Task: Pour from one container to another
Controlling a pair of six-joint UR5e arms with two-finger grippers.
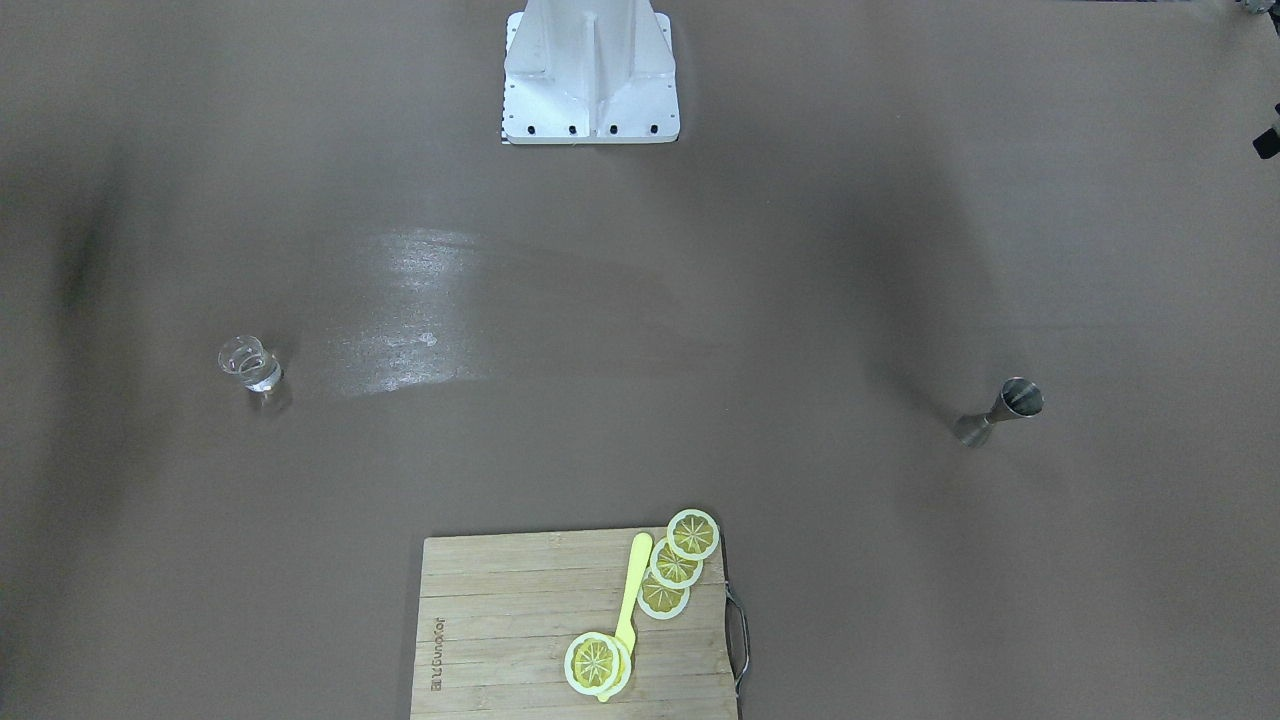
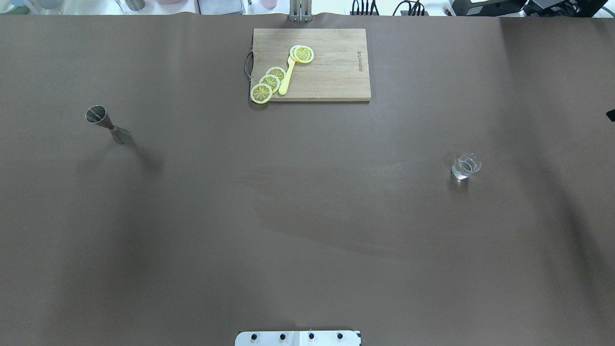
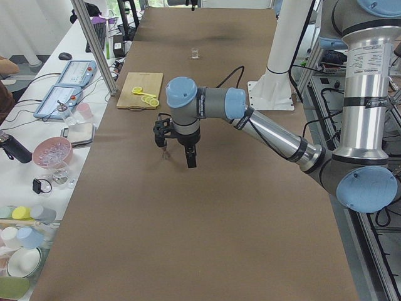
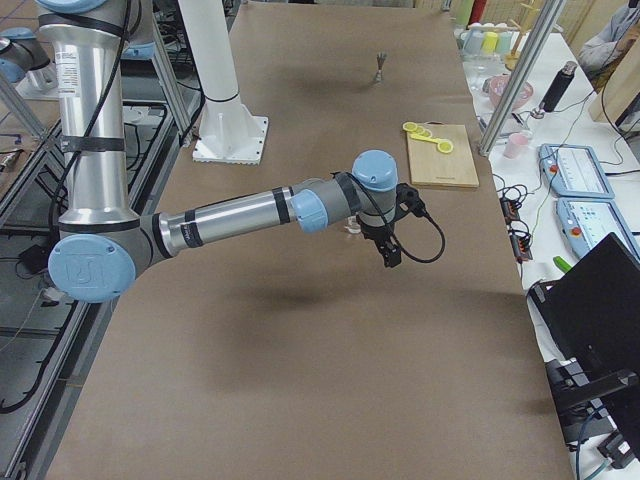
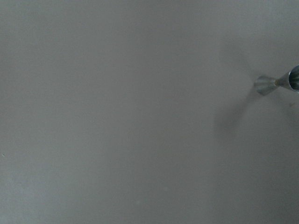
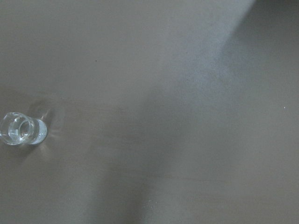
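Overhead view: metal jigger (image 2: 106, 126) stands upright at mid-left, clear glass (image 2: 465, 166) upright at mid-right, well apart. Side views: left gripper (image 3: 188, 158) and right gripper (image 4: 389, 251) hang over table (image 2: 307, 216); both are open.

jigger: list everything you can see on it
The jigger is a small grey metal piece, hourglass-shaped: two cones joined at a narrow waist. It stands upright on one cone, the other cone's open mouth facing up. Whether it holds anything cannot be told. It sits on the brown table cover on the robot's left side, well apart from the wooden cutting board. Nothing but the cover touches it.
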